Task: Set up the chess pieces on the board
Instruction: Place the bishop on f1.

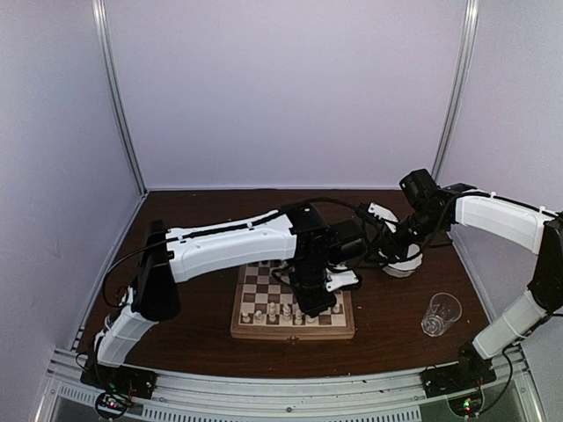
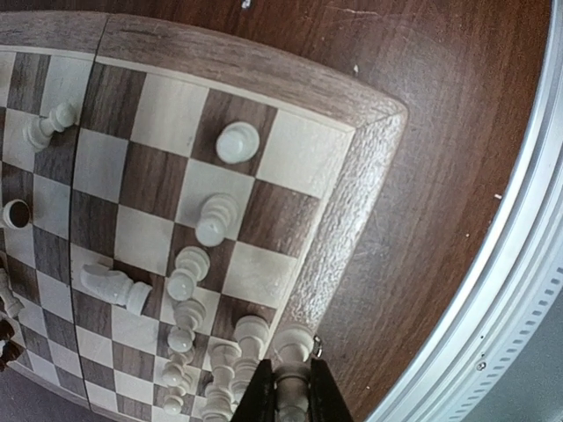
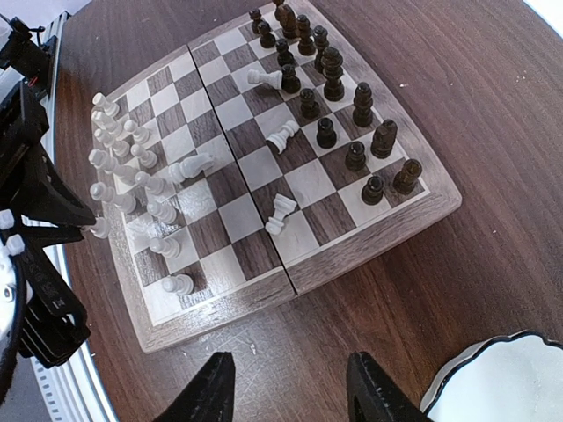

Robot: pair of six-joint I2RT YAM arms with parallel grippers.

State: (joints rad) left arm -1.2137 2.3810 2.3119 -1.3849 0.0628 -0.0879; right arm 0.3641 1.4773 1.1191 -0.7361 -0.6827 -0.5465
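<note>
The wooden board point(image 1: 293, 331) lies mid-table and also shows in the right wrist view point(image 3: 369, 251). Dark pieces point(image 3: 334, 75) stand in two rows at one end and cream-white pieces point(image 3: 123, 149) crowd the other end. A few white pieces lie tipped over in the middle point(image 3: 280, 214). My left gripper point(image 2: 293, 396) is shut on a cream-white piece point(image 2: 295, 347), held upright over the board's border point(image 2: 352, 220) beside the white back row. My right gripper point(image 3: 290, 387) is open and empty above the bare table, just off the board's side.
A white scalloped bowl point(image 3: 510, 378) sits beside the right gripper and also shows in the top view point(image 1: 400, 261). A clear glass point(image 1: 440, 314) stands right of the board. The metal rail point(image 2: 519, 290) runs along the table's near edge.
</note>
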